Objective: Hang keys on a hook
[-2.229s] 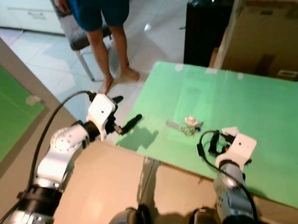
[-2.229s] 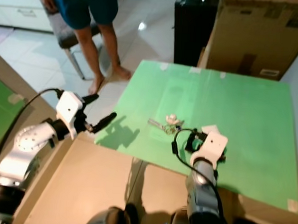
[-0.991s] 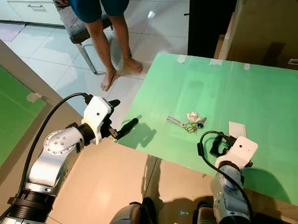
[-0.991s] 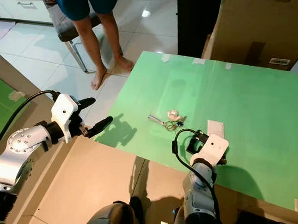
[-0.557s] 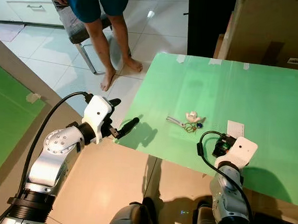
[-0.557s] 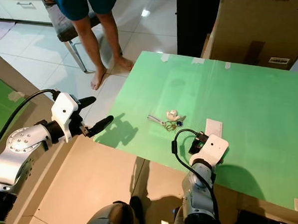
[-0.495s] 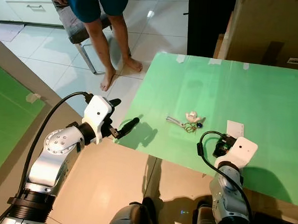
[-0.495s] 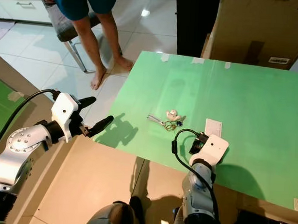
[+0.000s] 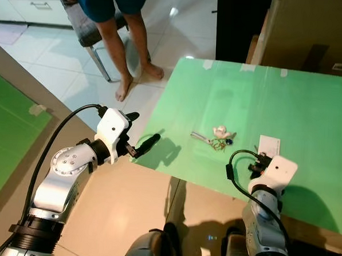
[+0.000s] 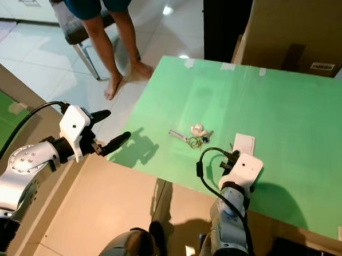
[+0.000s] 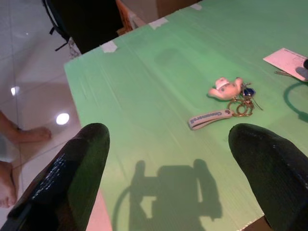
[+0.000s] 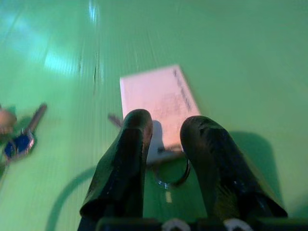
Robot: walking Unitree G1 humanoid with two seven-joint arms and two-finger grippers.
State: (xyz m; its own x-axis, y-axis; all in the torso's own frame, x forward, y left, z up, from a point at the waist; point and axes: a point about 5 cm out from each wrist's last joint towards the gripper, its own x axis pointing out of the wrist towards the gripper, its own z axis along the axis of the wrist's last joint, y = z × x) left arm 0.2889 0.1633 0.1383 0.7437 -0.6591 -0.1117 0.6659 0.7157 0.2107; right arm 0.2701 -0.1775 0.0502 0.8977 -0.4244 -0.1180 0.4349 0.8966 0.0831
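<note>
Two grippers are being held near a green table [image 9: 310, 101]: the right gripper [image 12: 166, 144], fingers nearly together, is being lowered over a white card [image 12: 156, 98] and metal ring [image 12: 169, 177] (apparently for gripping), while the left gripper [image 11: 168, 139] is being kept wide apart facing the keys [image 11: 226, 103], lying mid-table.

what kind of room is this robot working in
Probably a room in a home, set up for trials: a white tiled floor, a barefoot person by a chair, big cardboard boxes, and a table under a taped green sheet holding keys.
</note>
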